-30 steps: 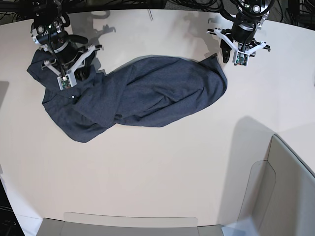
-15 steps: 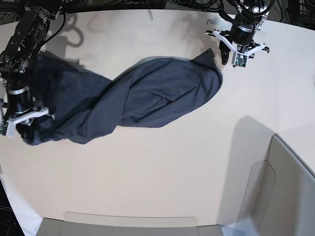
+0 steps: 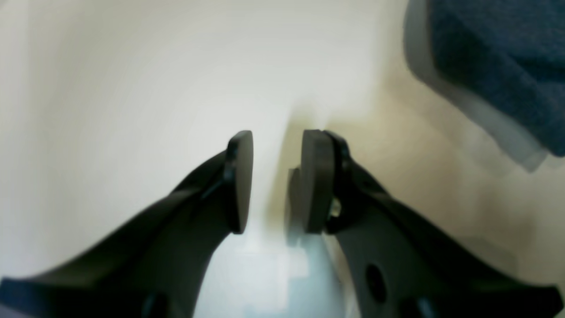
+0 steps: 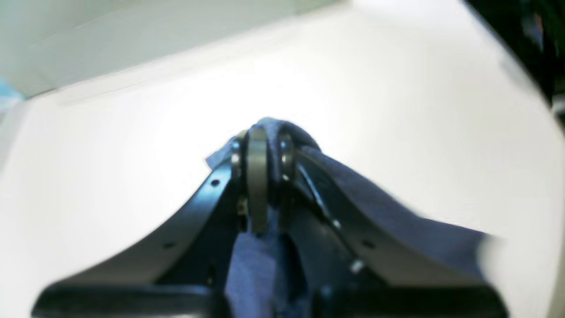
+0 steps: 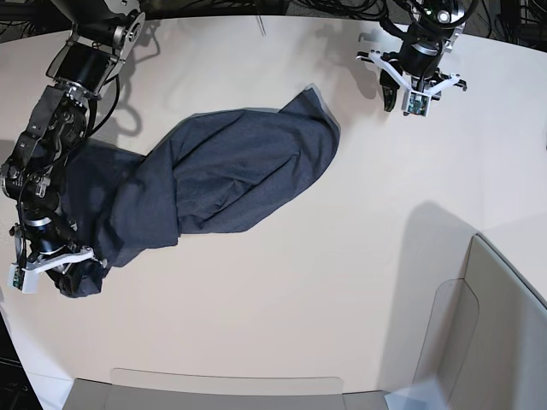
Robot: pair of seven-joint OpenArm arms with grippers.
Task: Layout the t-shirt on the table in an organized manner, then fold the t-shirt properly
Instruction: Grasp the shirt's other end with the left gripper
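Right gripper (image 4: 268,176): fingers clamped on shirt (image 4: 251,265) at its 8 o'clock end. Left gripper (image 3: 277,181): fingers apart, above table (image 3: 132,110), at shirt's 2 o'clock.

One shirt (image 5: 239,171), on one table (image 5: 299,299). Two arms: one left arm (image 5: 427,38), one right arm (image 5: 55,145). Two grippers: one left gripper (image 3: 278,181), one right gripper (image 4: 267,176), with two fingers (image 3: 240,185) each, four in all. Two grey walls (image 5: 500,342). Several cables (image 5: 355,10), probably more than two, though their tangle at the top edge blurs the count.
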